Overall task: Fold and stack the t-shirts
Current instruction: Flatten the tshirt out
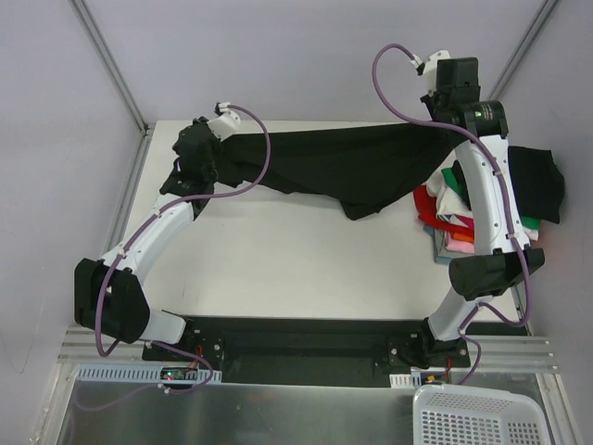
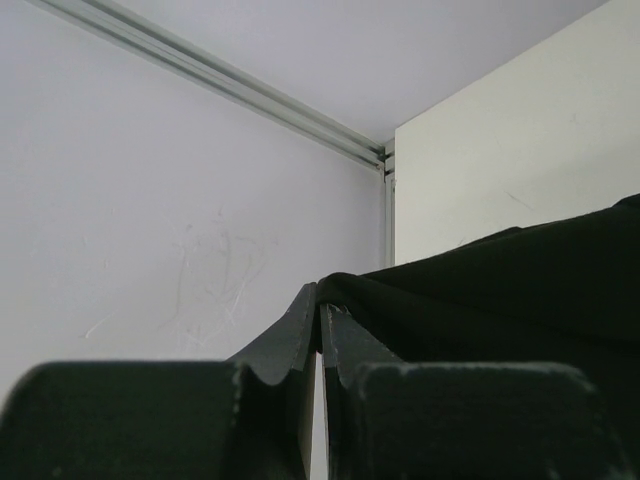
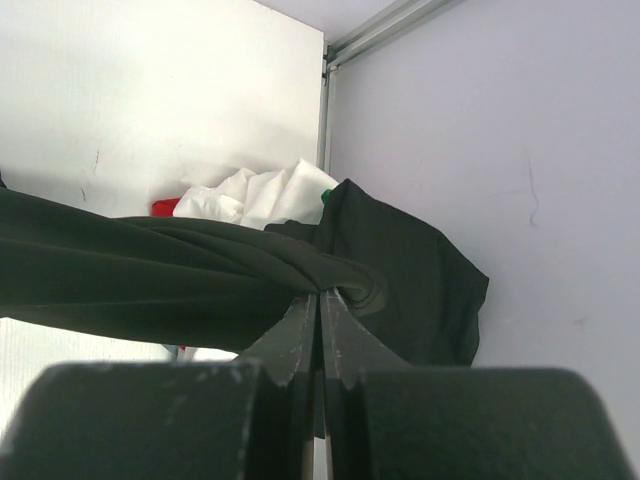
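Note:
A black t-shirt [image 1: 343, 165] hangs stretched between both grippers above the back of the table, sagging low at its middle right. My left gripper [image 1: 206, 148] is shut on its left end; the cloth [image 2: 480, 290] is pinched at the fingertips [image 2: 308, 320]. My right gripper [image 1: 443, 116] is shut on its right end, with bunched cloth [image 3: 150, 270] at the fingertips [image 3: 330, 305]. No lettering shows. A stack of folded t-shirts [image 1: 445, 218], red, white, green, pink and orange, lies at the right, partly behind the right arm. Another black t-shirt [image 1: 539, 184] lies on its far right side.
A white perforated basket [image 1: 473, 417] sits at the bottom right, below the table's front edge. White enclosure walls with metal rails stand close at the left, back and right. The white table [image 1: 278, 260] shows bare surface in its middle and front.

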